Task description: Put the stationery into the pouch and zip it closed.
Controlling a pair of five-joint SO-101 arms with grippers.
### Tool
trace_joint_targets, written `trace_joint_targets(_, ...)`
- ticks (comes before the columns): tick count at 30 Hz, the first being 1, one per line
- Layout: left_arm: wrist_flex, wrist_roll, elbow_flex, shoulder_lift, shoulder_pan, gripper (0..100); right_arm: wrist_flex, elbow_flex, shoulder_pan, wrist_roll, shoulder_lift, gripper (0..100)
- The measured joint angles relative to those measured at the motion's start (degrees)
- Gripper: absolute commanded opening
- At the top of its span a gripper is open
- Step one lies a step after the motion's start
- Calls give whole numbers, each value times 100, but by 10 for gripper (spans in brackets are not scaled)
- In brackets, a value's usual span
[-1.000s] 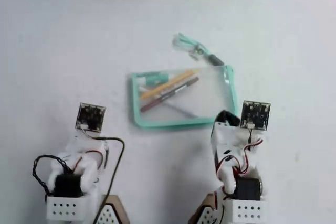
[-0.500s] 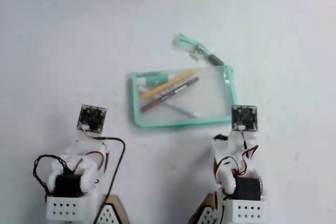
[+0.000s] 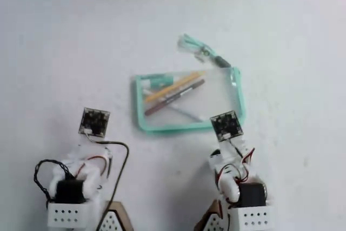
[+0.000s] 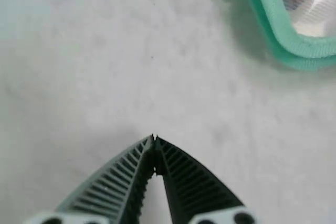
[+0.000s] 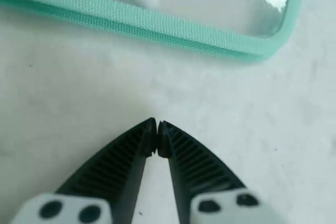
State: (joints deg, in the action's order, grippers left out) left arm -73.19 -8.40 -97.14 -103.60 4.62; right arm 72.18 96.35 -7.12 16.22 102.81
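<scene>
L gripper point(image 4: 155, 140): fingers pressed together at the tips, nothing in them, over bare table point(image 4: 79, 51), with the pouch point(image 4: 299, 56) off to one side. R gripper point(image 5: 157, 124): same, tips meeting, empty, just short of the pouch's green rim. Pouch lies flat mid-table w/ the pens point(image 3: 173, 93) inside; zip pull point(image 3: 197, 48) w/ tassel trails off the far corner. Can't tell if the zip's fully run. I reckon it's light, floppy, slippery plastic and will skid if tugged. I'd pin the fabric rim w/ one arm and pinch the pull w/ the other.
</scene>
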Motion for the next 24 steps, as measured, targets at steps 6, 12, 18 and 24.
trace_joint_targets(6,0,0,0,0,0,24,0,0,44,18,0,18)
trace_joint_targets(12,0,141,0,0,0,24,0,0,-325,53,0,18)
trace_joint_targets(18,0,527,0,0,0,24,0,0,-369,44,0,18)
trace_joint_targets(24,0,563,0,0,114,24,-18,0,97,-563,0,18)
